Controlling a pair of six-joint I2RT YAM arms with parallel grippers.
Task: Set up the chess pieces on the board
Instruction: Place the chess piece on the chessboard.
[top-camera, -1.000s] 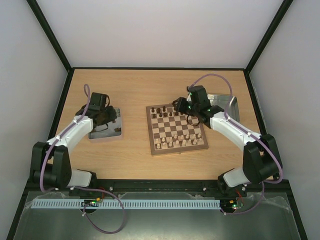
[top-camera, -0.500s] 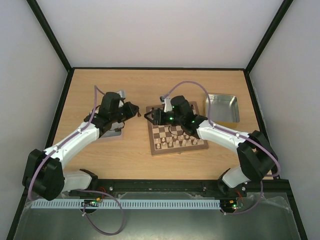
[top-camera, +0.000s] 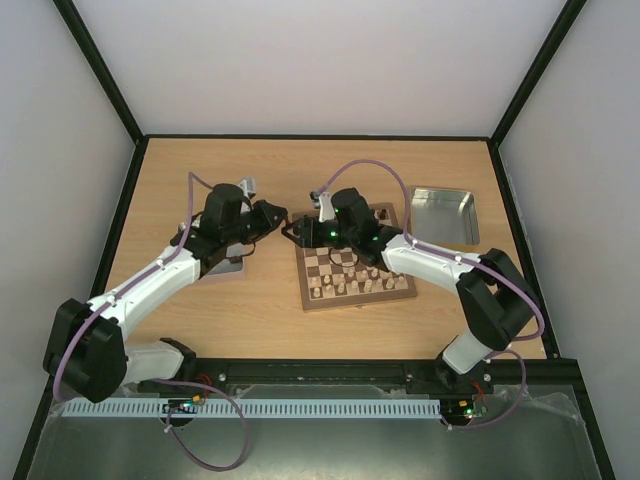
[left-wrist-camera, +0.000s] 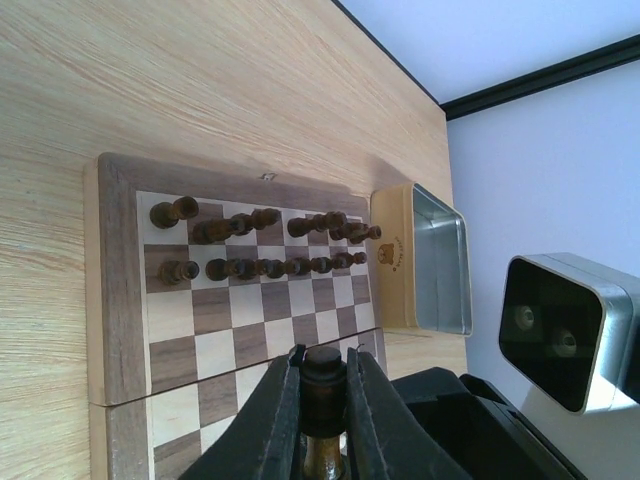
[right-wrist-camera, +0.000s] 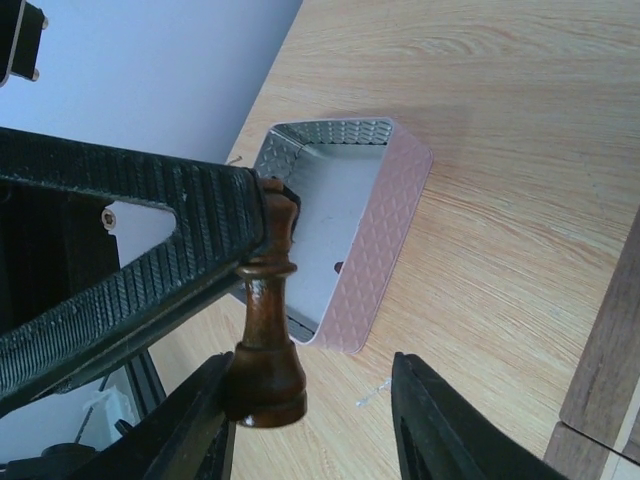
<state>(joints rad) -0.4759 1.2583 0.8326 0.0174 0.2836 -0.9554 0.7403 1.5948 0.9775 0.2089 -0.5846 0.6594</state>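
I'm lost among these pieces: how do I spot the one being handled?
Find the chessboard mid-table, then look just off its far left corner. There the left arm's fingers pinch a dark brown chess piece by its head. Unlike the others, it hangs in the air, not on a square.

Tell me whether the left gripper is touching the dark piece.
Touching. The left wrist view shows the left gripper clamped against both sides of the piece.

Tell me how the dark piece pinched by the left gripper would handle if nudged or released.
The dark piece looks like rigid turned wood, probably light. Its glossy finish and the narrow head pinched by the left gripper suggest it could slip or pivot. Tall over a small round base, it would likely tip and roll.
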